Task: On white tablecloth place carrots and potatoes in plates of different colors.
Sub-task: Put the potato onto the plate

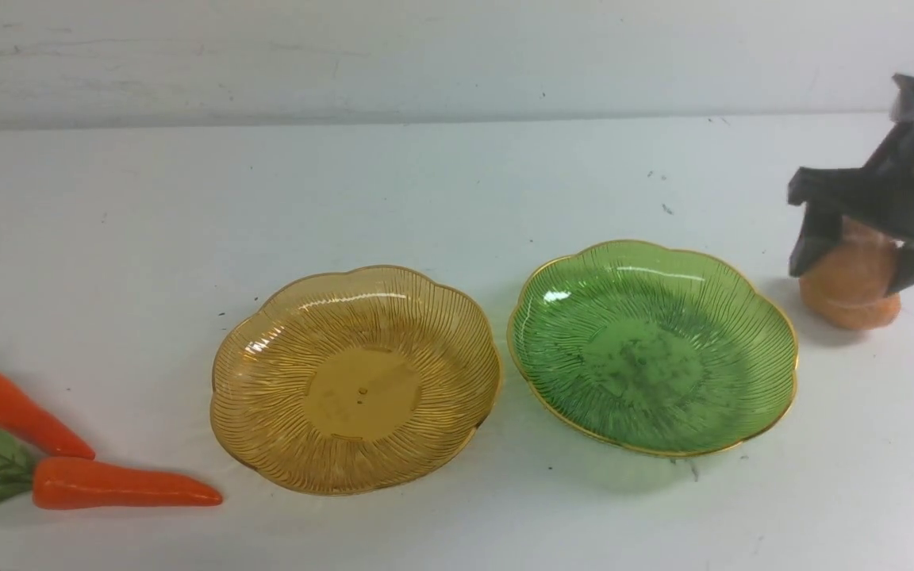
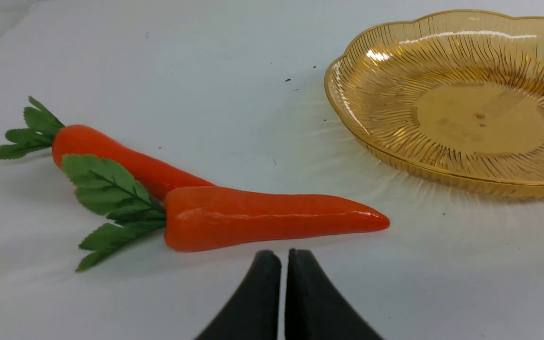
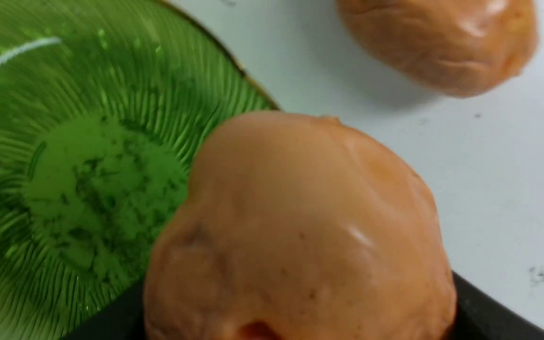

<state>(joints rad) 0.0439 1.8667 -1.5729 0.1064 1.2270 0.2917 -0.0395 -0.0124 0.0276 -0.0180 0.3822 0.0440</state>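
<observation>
Tan potato (image 1: pixel 854 297), we judge, is light, stiff and slick; our right pincer (image 1: pixel 860 274) grips its middle, left pincer (image 2: pixel 283 257) clenched empty.

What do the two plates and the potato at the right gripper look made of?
Amber plate and green plate: see-through tinted plastic or glass, can't tell which; glossy, with highlights on the ribs and gold-coloured rims. Potato: probably moulded plastic or rubber, smooth with a soft sheen.
</observation>
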